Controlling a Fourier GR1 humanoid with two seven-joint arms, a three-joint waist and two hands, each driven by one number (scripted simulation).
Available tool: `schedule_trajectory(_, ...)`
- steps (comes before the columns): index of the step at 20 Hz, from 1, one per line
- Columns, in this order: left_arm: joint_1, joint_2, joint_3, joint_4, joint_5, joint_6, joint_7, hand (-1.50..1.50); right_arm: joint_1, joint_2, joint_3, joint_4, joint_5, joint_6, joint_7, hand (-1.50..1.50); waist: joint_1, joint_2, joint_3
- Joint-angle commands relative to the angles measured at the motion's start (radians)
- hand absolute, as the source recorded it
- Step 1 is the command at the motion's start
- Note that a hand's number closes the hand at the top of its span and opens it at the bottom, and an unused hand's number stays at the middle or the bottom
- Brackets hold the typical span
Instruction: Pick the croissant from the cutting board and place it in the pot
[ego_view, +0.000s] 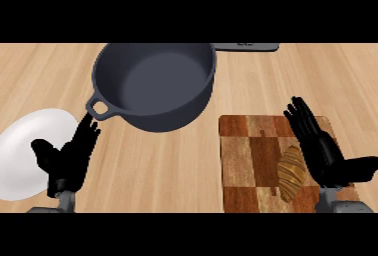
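Note:
A golden-brown croissant lies on the near right part of a checkered wooden cutting board. My right hand stands open just to the croissant's right, over the board's right side, fingers straight and pointing away from me. The dark grey pot sits at the back centre-left, its inside bare, one loop handle toward my left hand. My left hand is open at the lower left, fingers up, between the pot and a white plate.
A white plate lies at the left edge, partly behind my left hand. A dark flat object shows at the back edge, right of the pot. Bare wooden counter separates pot and board.

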Motion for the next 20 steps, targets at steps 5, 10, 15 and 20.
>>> schedule_trajectory(5, -0.013, 0.218, 0.064, 0.058, -0.176, 0.022, -0.013, 0.0, -0.022, 0.022, -0.093, 0.012, 0.264, -0.399, 0.093, 1.5, -0.017, -0.017, 0.022)
schedule_trajectory(10, 0.019, 0.222, 0.077, 0.091, -0.151, 0.023, 0.065, 0.0, 0.067, -0.068, -0.248, 0.037, 0.555, -0.745, 0.069, -1.5, -0.078, -0.013, 0.017)
schedule_trajectory(15, -0.003, 0.238, 0.066, 0.105, -0.166, 0.005, 0.092, 0.0, 0.121, 0.123, -0.094, 0.012, 0.905, -1.008, 0.155, -1.5, -0.017, -0.014, 0.016)
schedule_trajectory(20, -0.056, 0.255, 0.069, 0.104, -0.161, -0.02, 0.147, 0.0, 0.216, 0.187, -0.047, -0.06, 1.209, -0.85, 0.428, -1.5, -0.027, -0.016, 0.014)
